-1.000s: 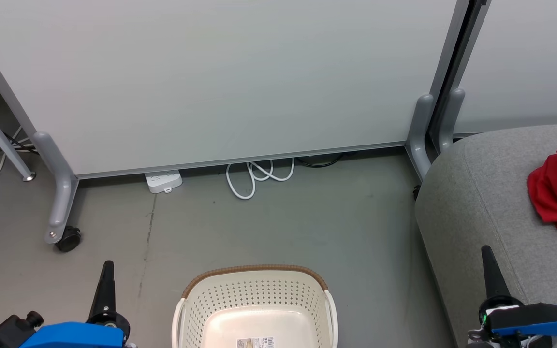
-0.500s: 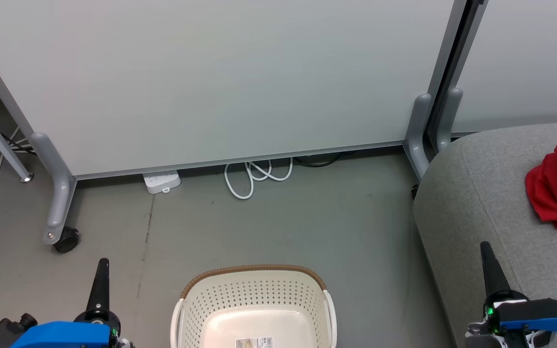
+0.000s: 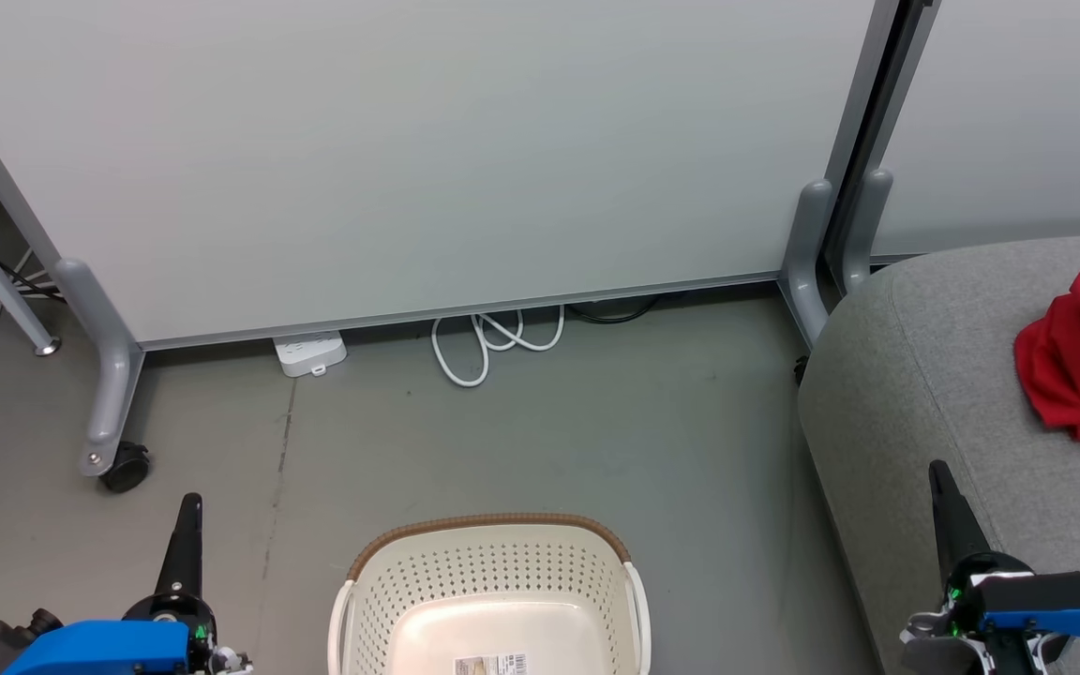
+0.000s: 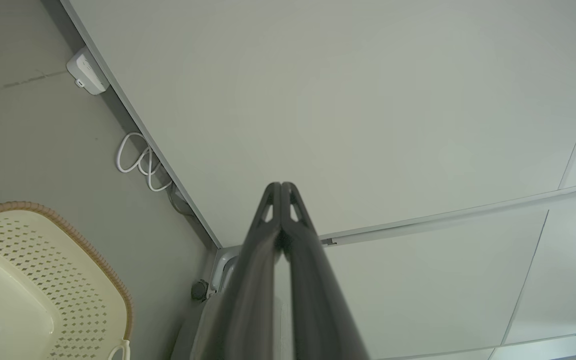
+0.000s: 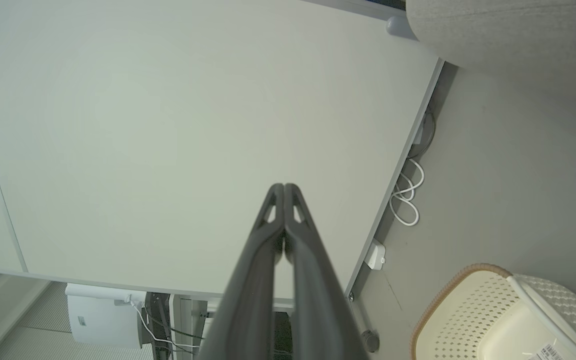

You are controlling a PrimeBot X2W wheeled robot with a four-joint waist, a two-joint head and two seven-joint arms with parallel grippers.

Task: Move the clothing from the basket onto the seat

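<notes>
Nearest me, the left pincer [image 3: 189, 511] points forward with its two long dark fingers [image 4: 263, 240] pressed together, holding nothing. The right pincer [image 3: 939, 473] is the same: closed tip to tip and empty, showing against the near edge of the seat. Between them stands the cream-white perforated plastic laundry basket [image 3: 493, 521] with a brown woven-look rim band. What I can see of its bottom is bare except for a small printed label [image 3: 490, 665], though its near end is cut off from sight.

Beyond it to the right, the clothing [image 3: 1079, 366] lies on the large light grey fabric-upholstered seat [image 3: 915, 375]. It is a crumpled heap of bright red soft fabric, well apart from both pincers. It runs out of sight at the edge, so I cannot tell whether it is one garment or two. The job does not look done yet.

Such cloth should be light, limp and not fragile. It would sag and trail when lifted, so a raised fold near the top of the heap is the place to pinch.

Farthest off, a coiled white cable [image 3: 493, 342] and a white power strip [image 3: 310, 352] lie on the grey floor [image 3: 596, 441] at the foot of a pale partition panel [image 3: 427, 159].
</notes>
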